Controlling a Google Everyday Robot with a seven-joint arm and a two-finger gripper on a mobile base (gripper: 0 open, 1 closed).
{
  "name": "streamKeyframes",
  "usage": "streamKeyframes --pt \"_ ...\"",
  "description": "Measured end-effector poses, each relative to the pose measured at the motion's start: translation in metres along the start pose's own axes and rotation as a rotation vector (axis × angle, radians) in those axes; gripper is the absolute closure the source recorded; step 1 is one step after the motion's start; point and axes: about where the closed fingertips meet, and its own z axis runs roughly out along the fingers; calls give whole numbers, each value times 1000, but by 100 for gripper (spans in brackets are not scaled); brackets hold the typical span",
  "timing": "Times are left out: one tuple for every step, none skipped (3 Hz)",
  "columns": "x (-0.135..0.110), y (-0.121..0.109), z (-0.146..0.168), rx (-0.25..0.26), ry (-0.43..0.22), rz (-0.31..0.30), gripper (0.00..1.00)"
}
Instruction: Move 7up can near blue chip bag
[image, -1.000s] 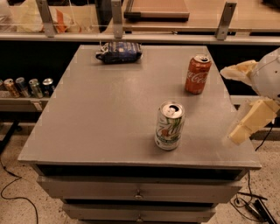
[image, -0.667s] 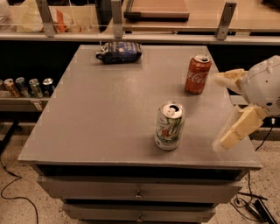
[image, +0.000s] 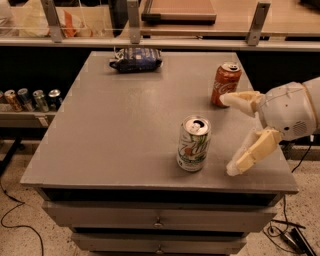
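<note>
**Blue chip bag** (image: 136, 59): lies flat at the back of the table, left of centre, close to the far edge.

**7up can** (image: 193, 143): stands upright near the front edge, right of centre, tab top showing. It is well apart from the bag and nothing touches it.

**Gripper** (image: 226, 135): reaches in from the right side, fingers spread wide and holding nothing. The 7up can stands just to the left of the gap, not yet between the fingers.

**Status, as I judge it:** the task is barely begun. No grasp has been made. What is left is to close on the can, lift it, carry it across to the back left, and set it down beside the bag.

**Spare cans** (image: 30, 99): a row of them stands on a low shelf at far left, off the table.

**Table** (image: 100, 140): grey matte top, level, with drawers (image: 157, 220) below.

**Coca-Cola can** (image: 226, 84): stands upright at back right, with the upper finger just in front of it. It is not part of the job, and I think it could get nudged.

**Room:** a counter with metal posts runs behind, carrying a wooden tray (image: 178, 10). The floor is speckled, with cables trailing at both lower corners.
</note>
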Motion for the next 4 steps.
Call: streamKeyframes --pt "-2 1 11 -42 -95 -3 0" --pt "-5 4 19 -63 -174 -16 0" --pt "-7 8 28 -51 -230 -29 0" --pt "-7 11 36 -41 -271 -32 0"
